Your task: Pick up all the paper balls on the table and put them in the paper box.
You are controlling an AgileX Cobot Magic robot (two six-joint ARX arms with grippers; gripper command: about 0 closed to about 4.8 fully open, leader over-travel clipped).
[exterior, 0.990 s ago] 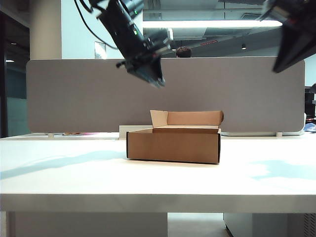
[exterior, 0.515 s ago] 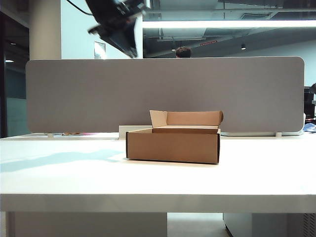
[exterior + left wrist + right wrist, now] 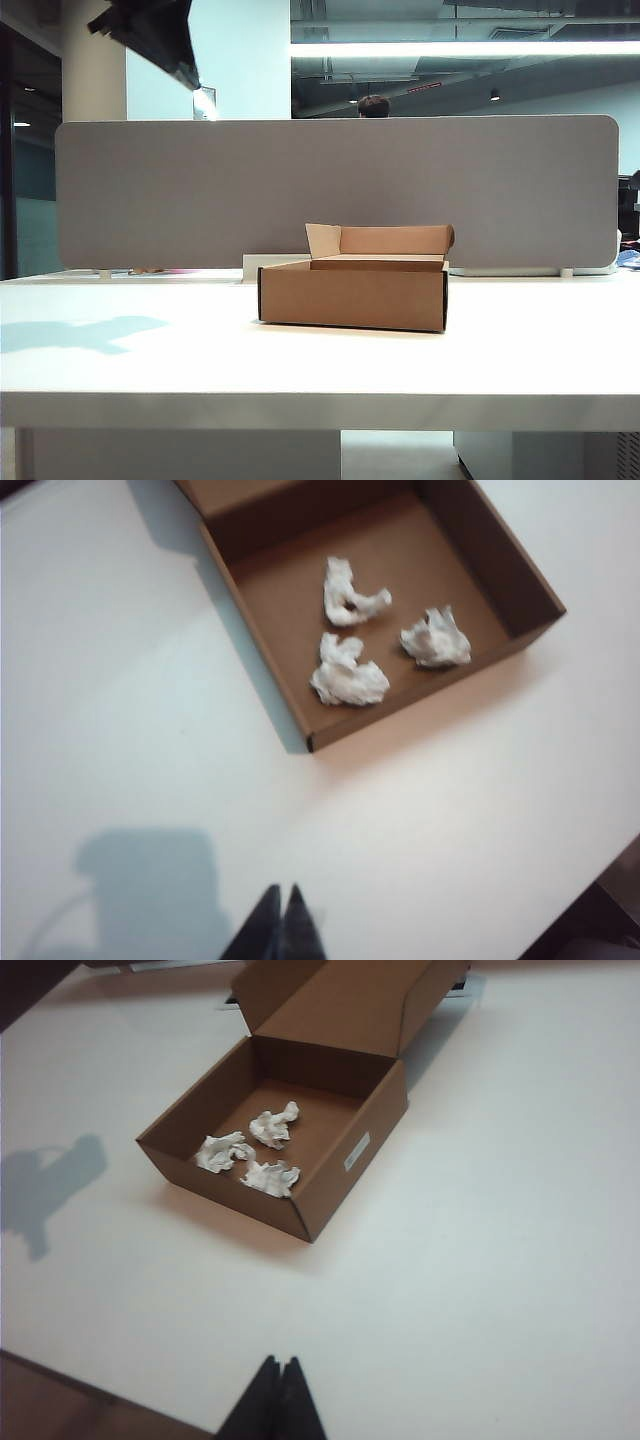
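Observation:
The brown paper box (image 3: 350, 295) stands open at the middle of the white table (image 3: 150, 370), its lid flap up behind. Three white paper balls lie on its floor: one (image 3: 352, 592), a second (image 3: 347, 675) and a third (image 3: 436, 640); the right wrist view shows them too (image 3: 272, 1128) (image 3: 224, 1152) (image 3: 270, 1177) inside the box (image 3: 350, 1160). My left gripper (image 3: 281, 892) is shut and empty, high above the table beside the box (image 3: 260, 630); its arm (image 3: 155, 35) shows at the upper left. My right gripper (image 3: 278, 1362) is shut and empty, high over the table's edge, outside the exterior view.
A grey divider panel (image 3: 200, 190) runs along the back of the table. A low white block (image 3: 270, 265) sits behind the box. The left arm's shadow (image 3: 80, 332) lies on the table at the left.
The left arm has risen and swung left, away from above the box. The right arm has left the exterior view at the upper right.

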